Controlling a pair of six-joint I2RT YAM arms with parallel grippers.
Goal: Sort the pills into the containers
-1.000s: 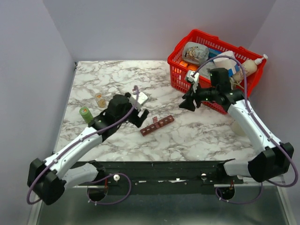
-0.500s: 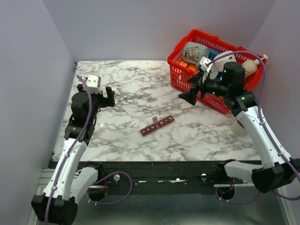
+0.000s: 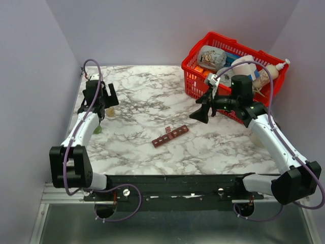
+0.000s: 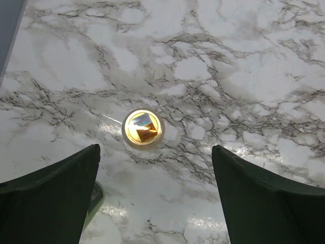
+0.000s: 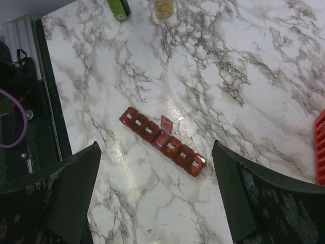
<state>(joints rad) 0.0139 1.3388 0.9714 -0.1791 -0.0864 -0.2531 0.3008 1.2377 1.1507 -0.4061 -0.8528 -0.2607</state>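
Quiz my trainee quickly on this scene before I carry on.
1. True or false: every lid on the pill organizer is shut.
2. Which thing is nearest the left gripper? A. red basket B. small clear bottle C. pill organizer
3. Fill in: the jaws of the right gripper stand ___.
Key: 1 false, one lid near the middle stands up; 2 B; 3 open.

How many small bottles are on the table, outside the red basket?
2. A clear bottle sits below the left end effector; a green-capped bottle stands beside it. The left arm might hide more.
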